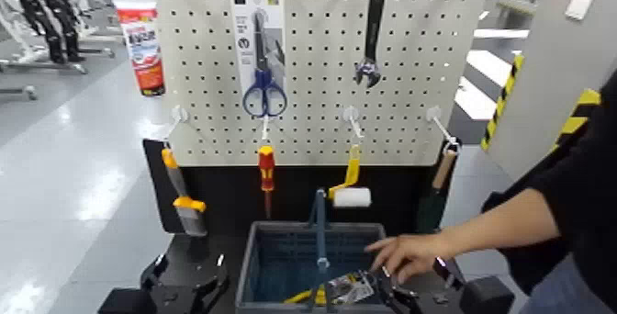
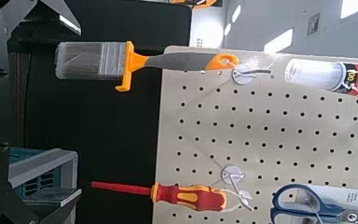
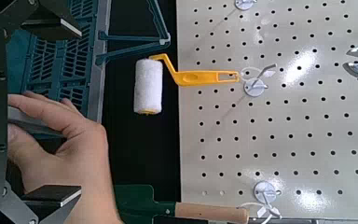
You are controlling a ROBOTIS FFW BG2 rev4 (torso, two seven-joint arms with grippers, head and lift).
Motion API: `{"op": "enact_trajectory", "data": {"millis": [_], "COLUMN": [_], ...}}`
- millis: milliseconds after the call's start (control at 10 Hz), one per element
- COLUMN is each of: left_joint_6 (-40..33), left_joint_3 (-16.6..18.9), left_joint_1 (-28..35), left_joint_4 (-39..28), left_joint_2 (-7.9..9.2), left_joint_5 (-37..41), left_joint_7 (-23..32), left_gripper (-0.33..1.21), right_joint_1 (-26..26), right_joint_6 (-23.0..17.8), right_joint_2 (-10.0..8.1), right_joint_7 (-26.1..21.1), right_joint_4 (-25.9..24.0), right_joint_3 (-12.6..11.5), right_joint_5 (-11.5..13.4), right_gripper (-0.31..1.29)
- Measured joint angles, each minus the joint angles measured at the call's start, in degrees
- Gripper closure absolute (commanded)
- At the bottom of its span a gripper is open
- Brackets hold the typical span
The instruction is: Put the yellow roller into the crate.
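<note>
In the head view, we see the roller point(image 1: 352, 196) on its hook on the pegboard point(image 1: 312, 70), yellow handle up, white sleeve lying crosswise at the lower end, just above and behind the far rim of the crate point(image 1: 266, 229). Our right gripper point(image 1: 421, 282) waits low by the crate's right side, our left point(image 1: 192, 281) low on the other side, both spread. The right one is nearer, so we judge the reach is its own: up and forward to the handle, whose long axis runs near upright. A person's hand point(image 1: 404, 254) reaches over the crate's right rim, between right gripper and roller; we would wait until it is out.

In the left wrist view, the left gripper's fingers stand apart with nothing between them; brush point(image 2: 144, 62) and screwdriver point(image 2: 186, 195) hang ahead, and we see no roller.

In the right wrist view, the right gripper's fingers are wide apart, the hand showing between them. The roller hangs beyond, clear of both fingers, its handle running from sleeve to hook.
</note>
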Motion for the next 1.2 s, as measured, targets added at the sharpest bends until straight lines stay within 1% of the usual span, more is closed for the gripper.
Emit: {"op": "enact_trajectory", "data": {"millis": [600,700,800,900,1200], "left_joint_6": [0.1,0.2,0.4,0.6,0.9], "left_joint_3": [-0.1,-0.1,-0.1,-0.2,-0.3], "left_joint_1": [-0.1,0.0,0.0,0.0,0.0], "left_joint_4": [0.0,0.0,0.0,0.0,0.0], "left_joint_2": [0.13,0.21,0.29,0.33,0.31], "left_joint_5": [0.1,0.2,0.5,0.6,0.8], "left_joint_7": [0.0,-0.2,-0.3,-0.4,-0.4], "left_gripper": [0.11,0.11,0.11,0.11,0.11], "right_joint_1": [0.0,-0.1,-0.6,-1.8,-6.5], "right_joint_6": [-0.2,0.2,1.3,3.4,9.3], "right_joint_2": [0.01,0.04,0.17,0.41,0.45], "right_joint_7": [0.1,0.9,3.7,7.0,14.0], "right_joint_4": [0.1,0.0,-0.2,-0.6,-0.9], "right_joint_3": [-0.1,-0.2,-0.8,-2.0,-4.3], "right_joint_5": [-0.1,-0.3,-0.5,-0.3,0.6], "right_gripper": [0.13,0.13,0.12,0.12,0.12]}}
